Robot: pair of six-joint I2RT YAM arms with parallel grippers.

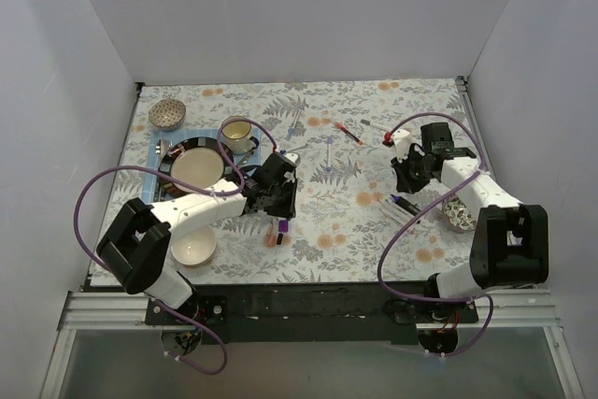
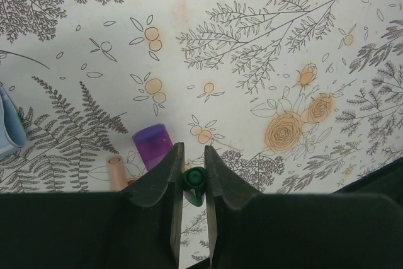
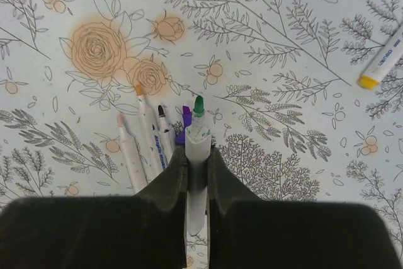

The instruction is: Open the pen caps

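Green cap (image 2: 193, 179), white green-tipped pen (image 3: 197, 140)

Setting: a robot test cell in a lab. Evidence: plain white panels (image 1: 280, 16) close in the left, far and right sides of the floral tablecloth (image 1: 318, 142). An aluminium rail (image 1: 103, 310) and a black base plate (image 1: 308, 301) run along the cloth's near edge and carry the left arm (image 1: 201, 207) and right arm (image 1: 481, 192). Purple cables (image 1: 78, 212) loop out past the cloth's edges. The household items read as staged props: a plate (image 1: 197, 167), mug (image 1: 237, 135) and white bowl (image 1: 193, 248) on the cloth's left part, and pens (image 1: 402, 205) toward its right.
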